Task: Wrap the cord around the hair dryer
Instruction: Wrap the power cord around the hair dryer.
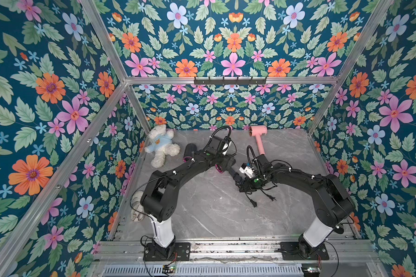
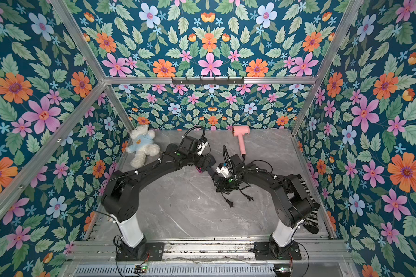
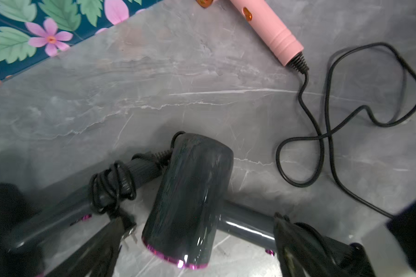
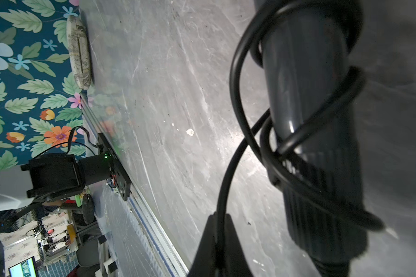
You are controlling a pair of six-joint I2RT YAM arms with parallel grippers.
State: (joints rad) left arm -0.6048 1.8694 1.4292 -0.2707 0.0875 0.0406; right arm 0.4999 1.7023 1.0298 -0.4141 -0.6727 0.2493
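Two pairs, left jaws spread wide astride dark hair dryer (image 3: 190,199) (no contact), right jaws clenched on cord (image 4: 227,172)

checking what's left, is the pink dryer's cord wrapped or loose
Loose: the cord leaves the pink dryer and lies in open loops on the table.

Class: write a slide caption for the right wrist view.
Right pincer pinches black cord looped around the grey dryer handle.
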